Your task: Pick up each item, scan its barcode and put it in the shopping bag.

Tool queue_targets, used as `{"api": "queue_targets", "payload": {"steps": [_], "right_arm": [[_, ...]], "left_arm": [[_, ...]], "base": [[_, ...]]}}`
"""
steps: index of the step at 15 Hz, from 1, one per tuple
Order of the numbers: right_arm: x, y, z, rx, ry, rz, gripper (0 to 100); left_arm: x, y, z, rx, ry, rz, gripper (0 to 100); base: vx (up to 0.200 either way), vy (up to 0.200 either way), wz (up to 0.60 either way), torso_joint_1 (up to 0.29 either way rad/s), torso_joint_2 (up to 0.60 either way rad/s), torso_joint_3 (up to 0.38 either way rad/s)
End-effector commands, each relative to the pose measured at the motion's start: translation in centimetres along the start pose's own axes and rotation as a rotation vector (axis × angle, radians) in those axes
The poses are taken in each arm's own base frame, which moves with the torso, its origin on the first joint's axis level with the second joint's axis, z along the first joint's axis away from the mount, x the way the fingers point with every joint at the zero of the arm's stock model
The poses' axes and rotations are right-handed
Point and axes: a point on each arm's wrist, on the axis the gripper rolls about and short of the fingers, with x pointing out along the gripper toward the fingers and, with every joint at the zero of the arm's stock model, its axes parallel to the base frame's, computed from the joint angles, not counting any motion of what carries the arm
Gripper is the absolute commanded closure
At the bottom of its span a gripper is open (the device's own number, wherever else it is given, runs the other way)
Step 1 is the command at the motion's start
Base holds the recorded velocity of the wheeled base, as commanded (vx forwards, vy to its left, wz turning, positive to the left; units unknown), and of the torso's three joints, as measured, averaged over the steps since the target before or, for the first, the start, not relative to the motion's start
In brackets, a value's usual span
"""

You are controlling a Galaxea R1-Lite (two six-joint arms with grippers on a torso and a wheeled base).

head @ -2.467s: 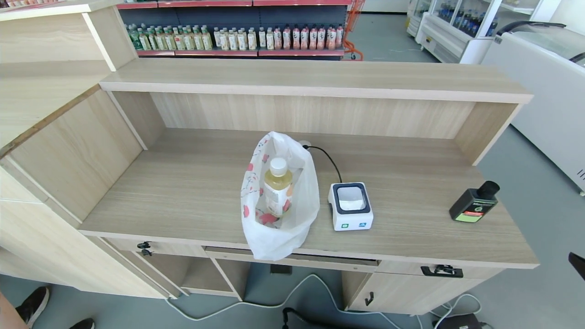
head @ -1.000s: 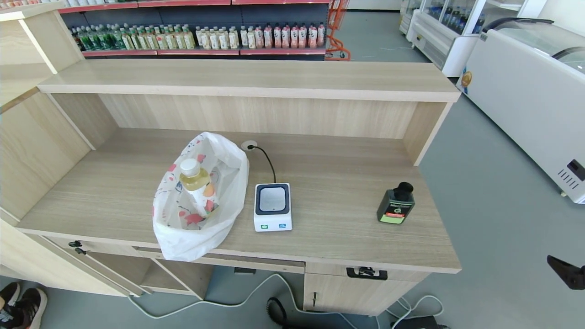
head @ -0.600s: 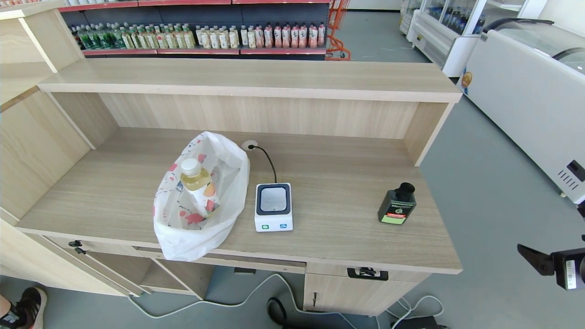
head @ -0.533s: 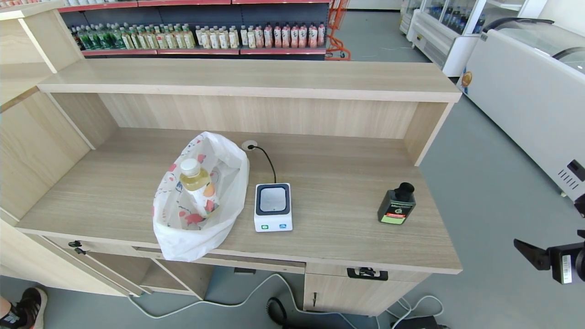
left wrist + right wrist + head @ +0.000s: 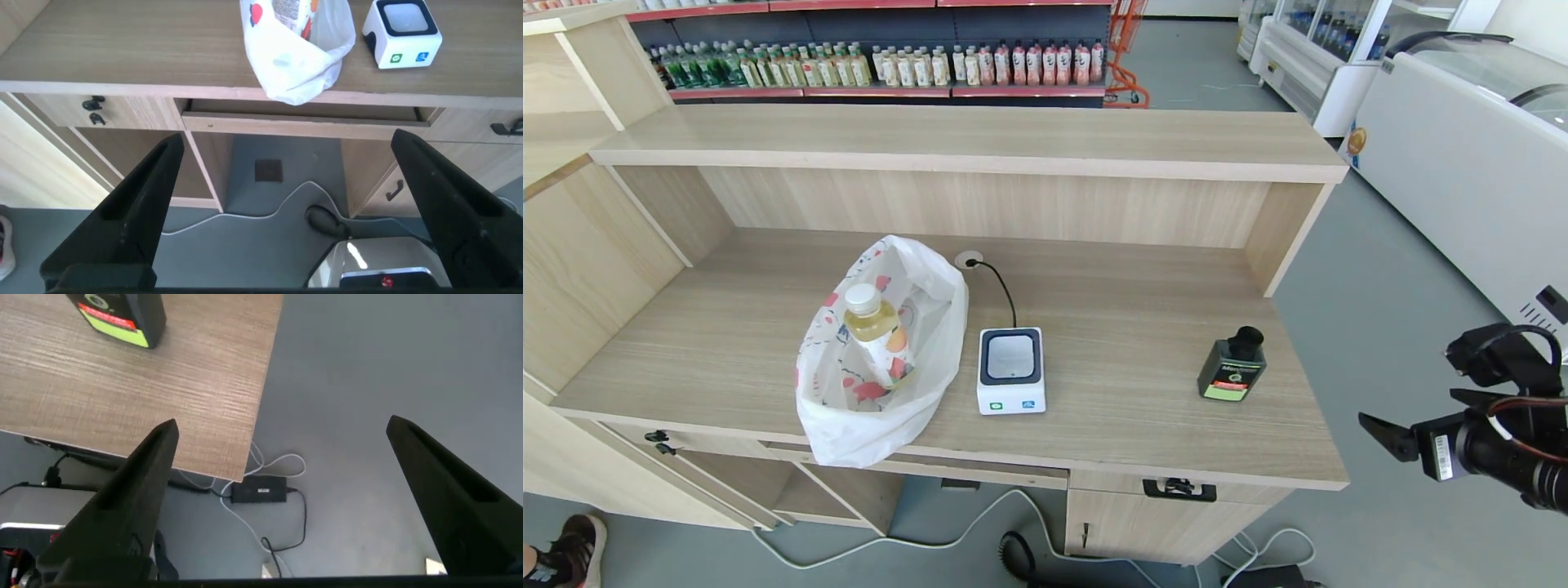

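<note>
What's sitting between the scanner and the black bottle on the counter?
Nothing: in the head view, bare counter runs from the scanner to the black bottle.

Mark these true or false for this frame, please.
1. A bottle is inside the bag. True.
2. The scanner sits between the bag and the dark bottle. True.
3. The right end effector holds the dark bottle. False: it is open and empty, out past the counter edge, apart from the dark bottle.
4. The dark bottle lies on its side. False: it stands upright on the counter.
5. The left end effector is open. True.
</note>
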Motion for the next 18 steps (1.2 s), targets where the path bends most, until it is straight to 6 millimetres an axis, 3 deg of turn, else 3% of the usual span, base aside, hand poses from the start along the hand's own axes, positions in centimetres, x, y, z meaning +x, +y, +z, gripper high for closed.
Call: {"api": "queue_targets", "payload": {"steps": [1,7,18], "right_arm": [[0.8,0.6,-0.2,-0.014,0.022,0.032,0],[2.9,1.2,0.7,-0.080,-0.046,0.059,0],[5.8,2.0,0.4,-0.209,-0.178,0.238,0]], "left_arm": [[0.0,0.0,0.0,0.000,0.000,0.000,0],[0.0,0.0,0.0,0.000,0.000,0.000,0],[0.0,0.0,0.0,0.000,0.000,0.000,0]], "base": [[0.000,0.000,0.00,0.000,0.00,0.000],[0.000,0.000,0.00,0.000,0.00,0.000],[0.000,0.000,0.00,0.000,0.00,0.000]]}}
